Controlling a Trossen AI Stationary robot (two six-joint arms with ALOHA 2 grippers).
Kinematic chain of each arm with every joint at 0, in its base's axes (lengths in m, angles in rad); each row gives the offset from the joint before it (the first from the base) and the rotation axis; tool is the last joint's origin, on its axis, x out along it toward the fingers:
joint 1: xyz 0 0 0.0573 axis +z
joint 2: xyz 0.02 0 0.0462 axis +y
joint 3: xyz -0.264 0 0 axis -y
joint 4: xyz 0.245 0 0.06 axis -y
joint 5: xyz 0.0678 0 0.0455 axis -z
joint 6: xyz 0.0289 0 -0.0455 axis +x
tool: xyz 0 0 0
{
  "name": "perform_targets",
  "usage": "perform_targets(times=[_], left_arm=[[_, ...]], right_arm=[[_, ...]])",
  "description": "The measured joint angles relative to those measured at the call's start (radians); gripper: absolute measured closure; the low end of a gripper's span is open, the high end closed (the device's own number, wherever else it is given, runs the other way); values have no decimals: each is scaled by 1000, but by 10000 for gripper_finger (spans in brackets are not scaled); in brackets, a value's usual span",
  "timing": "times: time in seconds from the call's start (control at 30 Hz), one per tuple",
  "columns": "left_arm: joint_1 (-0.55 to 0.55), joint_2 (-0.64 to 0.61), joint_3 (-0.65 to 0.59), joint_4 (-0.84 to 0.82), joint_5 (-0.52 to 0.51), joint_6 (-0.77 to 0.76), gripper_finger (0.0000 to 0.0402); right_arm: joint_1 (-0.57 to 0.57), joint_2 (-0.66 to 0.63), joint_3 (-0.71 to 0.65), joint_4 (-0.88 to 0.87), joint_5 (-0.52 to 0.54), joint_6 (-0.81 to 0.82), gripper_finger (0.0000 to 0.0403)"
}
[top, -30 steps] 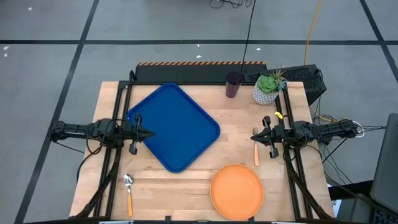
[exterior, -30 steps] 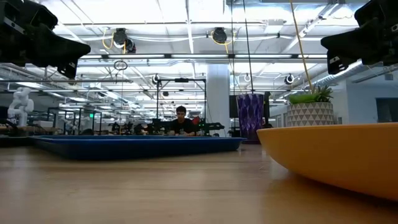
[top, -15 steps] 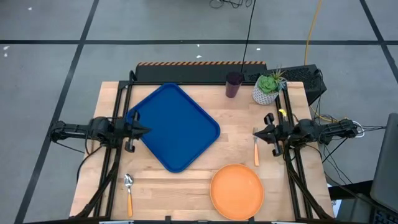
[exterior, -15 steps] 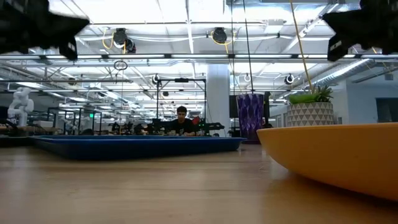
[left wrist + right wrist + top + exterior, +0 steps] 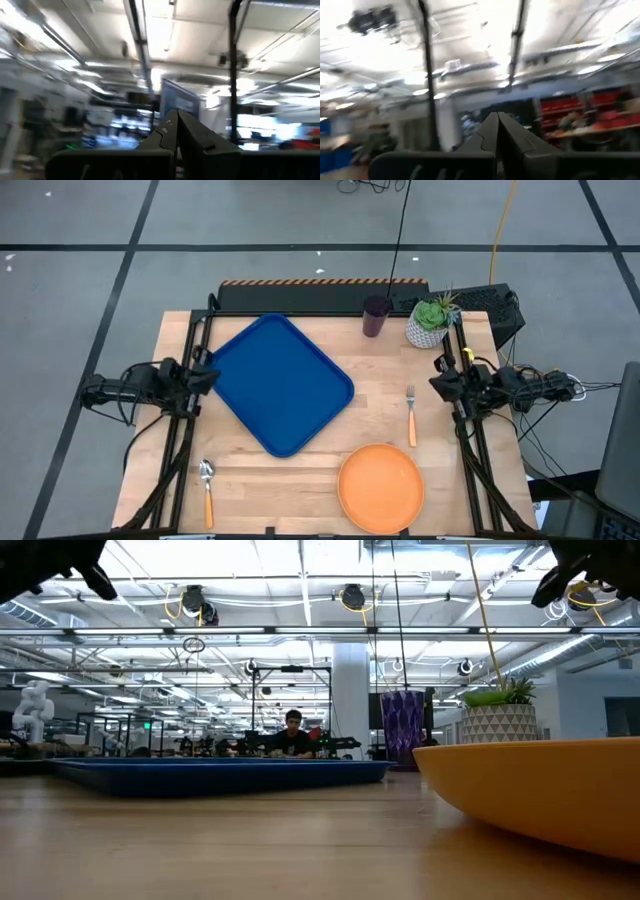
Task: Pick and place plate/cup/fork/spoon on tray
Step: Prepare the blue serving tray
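Tools both sit farther out than a second ago: left tool point(image 5: 205, 376) at mid-left, right tool point(image 5: 440, 382) at mid-right, each clamped shut and empty.

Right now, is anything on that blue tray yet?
Empty. From above, the tray shows bare blue; the plate, fork and spoon lie on the table.

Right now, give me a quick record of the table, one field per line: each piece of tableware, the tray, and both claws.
tray: blue, lying at an angle on the table's left half, nothing on it
plate: orange, on the wood near the front edge
cup: purple, upright at the back edge, beside the potted plant
fork: on the wood right of the tray
spoon: front left corner
left claw: shut, empty, at the tray's left edge
right claw: shut, empty, right of the fork
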Motion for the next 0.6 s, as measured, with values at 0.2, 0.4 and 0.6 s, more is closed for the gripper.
perform_targets(times=[0.2, 0.4, 0.6], left_arm=[[1, 95, 207, -498, -379, 96, 376], [17, 395, 478, -895, -493, 66, 325], [100, 713, 638, -1240, -458, -63, 251]], right_arm=[[-1, 145, 47, 191, 63, -140, 372], [-16, 485, 251, 202, 91, -234, 277], [-101, 879, 567, -202, 118, -196, 202]])
